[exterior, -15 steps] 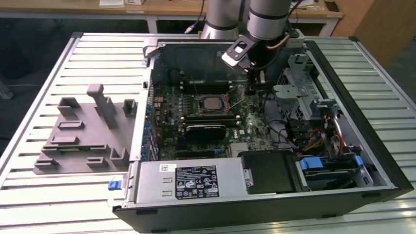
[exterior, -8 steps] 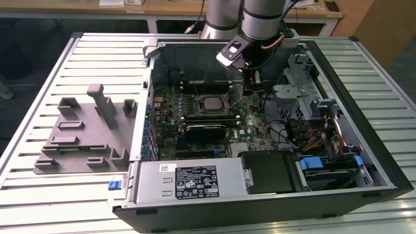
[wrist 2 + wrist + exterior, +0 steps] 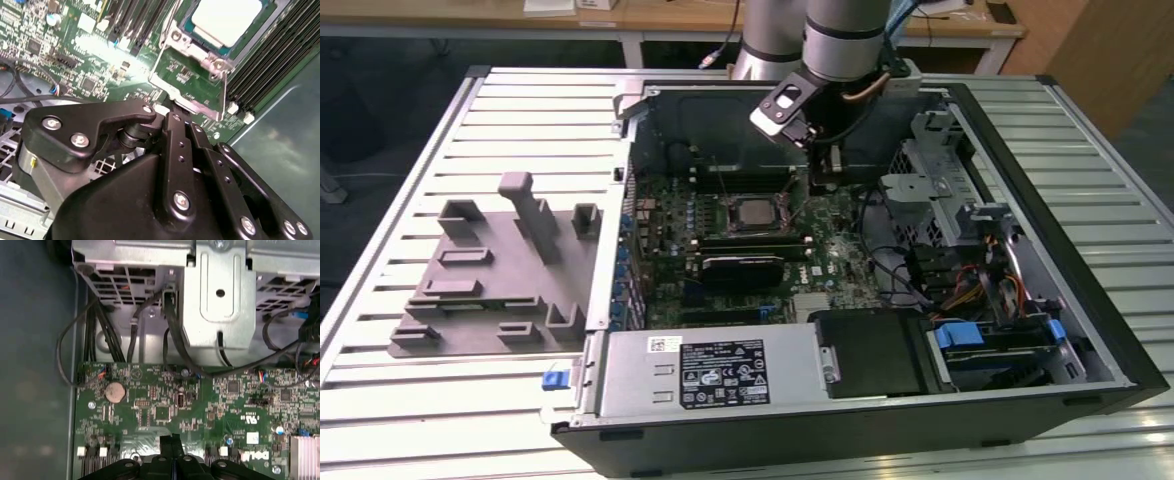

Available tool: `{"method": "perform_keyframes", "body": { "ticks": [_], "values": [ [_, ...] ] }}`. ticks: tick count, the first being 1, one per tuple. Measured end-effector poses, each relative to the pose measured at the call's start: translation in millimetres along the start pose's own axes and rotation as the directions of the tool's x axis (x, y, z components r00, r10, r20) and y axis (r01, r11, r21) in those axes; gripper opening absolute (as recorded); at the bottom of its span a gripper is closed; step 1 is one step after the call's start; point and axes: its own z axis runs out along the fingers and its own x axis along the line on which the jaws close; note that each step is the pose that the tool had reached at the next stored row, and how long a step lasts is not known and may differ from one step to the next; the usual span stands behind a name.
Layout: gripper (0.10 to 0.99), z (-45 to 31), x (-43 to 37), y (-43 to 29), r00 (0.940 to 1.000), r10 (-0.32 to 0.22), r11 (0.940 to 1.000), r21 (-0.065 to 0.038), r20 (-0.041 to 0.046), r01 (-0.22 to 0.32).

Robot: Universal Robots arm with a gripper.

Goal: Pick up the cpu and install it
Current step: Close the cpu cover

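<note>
Poised low over the motherboard (image 3: 160,410) inside the open computer case (image 3: 720,120), with claw (image 3: 172,442) fingertips pressed together and gripping nothing. Just beside the claw, toward the exterior view's left: the cpu (image 3: 750,212), silvery top up, seated in its socket with metal frame (image 3: 187,42) around it.

Silver-grey cylindrical metal arm (image 3: 843,40), darker joint bands. Small black-and-white camera block (image 3: 783,108) at wrist, copper-coloured cable loop (image 3: 861,92) beside. Matte black pincer (image 3: 172,442): flat linkage bars (image 3: 180,150), silver round-head screws (image 3: 181,201) at pivots; grey cylinder (image 3: 30,167) with small yellow mark behind.
</note>
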Motion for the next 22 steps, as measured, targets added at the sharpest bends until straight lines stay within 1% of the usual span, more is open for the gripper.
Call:
{"method": "perform_keyframes", "body": {
  "ticks": [11, 22],
  "values": [
    [0.106, -0.7, 0.5, -20.8, 1.0000, 0.000, 1.0000, 0.000, 0.0000, 0.000],
    [0.106, -1.3, 0.8, -37.2, 1.0000, 0.000, 1.0000, 0.000, 0.0000, 0.000]
  ]
}}
